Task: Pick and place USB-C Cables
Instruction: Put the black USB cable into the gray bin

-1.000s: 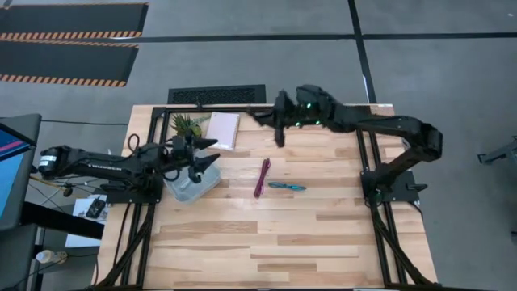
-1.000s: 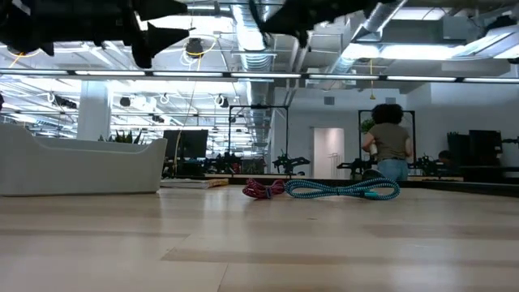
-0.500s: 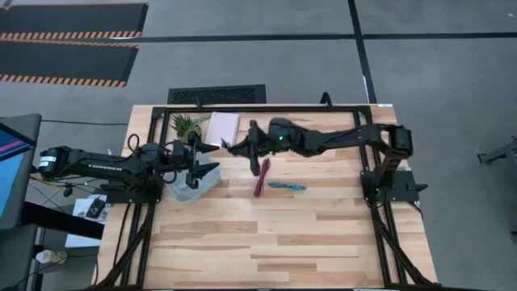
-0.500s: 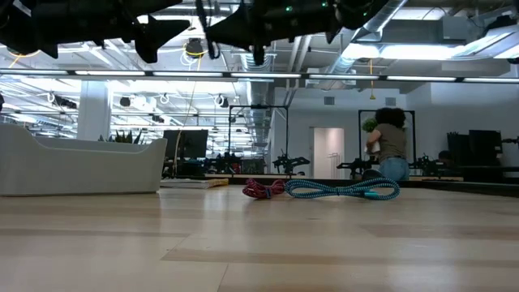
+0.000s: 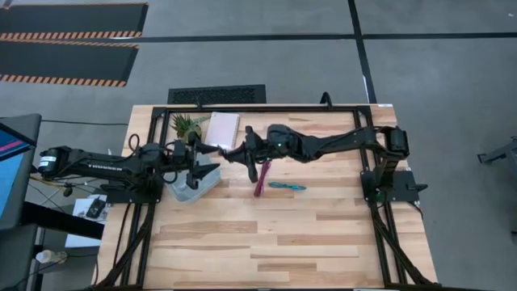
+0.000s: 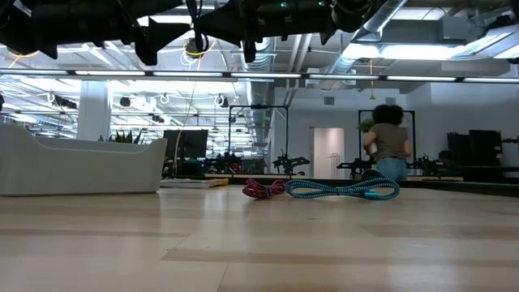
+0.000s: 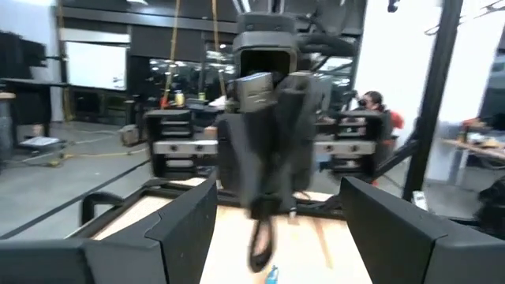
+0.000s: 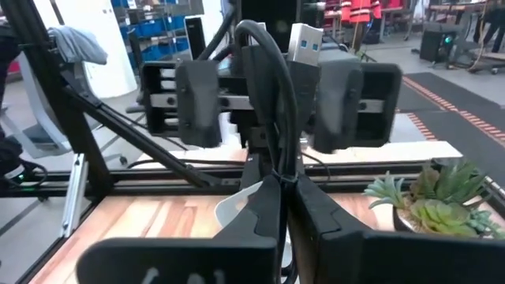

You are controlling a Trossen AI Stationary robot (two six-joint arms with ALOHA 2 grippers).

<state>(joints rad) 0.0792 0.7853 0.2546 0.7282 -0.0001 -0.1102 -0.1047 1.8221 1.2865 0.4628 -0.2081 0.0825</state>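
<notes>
High view: the wooden tabletop [image 5: 266,234] is spanned by both arms, which nearly meet beside the pale tray [image 5: 192,187] at its left edge. A white notebook [image 5: 223,129] and a small potted plant [image 5: 185,124] are seen just behind the tray. The left tool [image 5: 208,158] is held over the tray, fingers spread wide. The right tool [image 8: 286,207] is reached toward it, fingers pressed on a black cable [image 8: 272,102] with a silver plug. The magenta cable [image 5: 262,178] is seen on the tabletop right of the tray, with the teal cable [image 5: 287,187] just beyond it. The tray's contents are hidden by the left arm. In the low view, a person [image 6: 391,146] stands far beyond the tabletop.
</notes>
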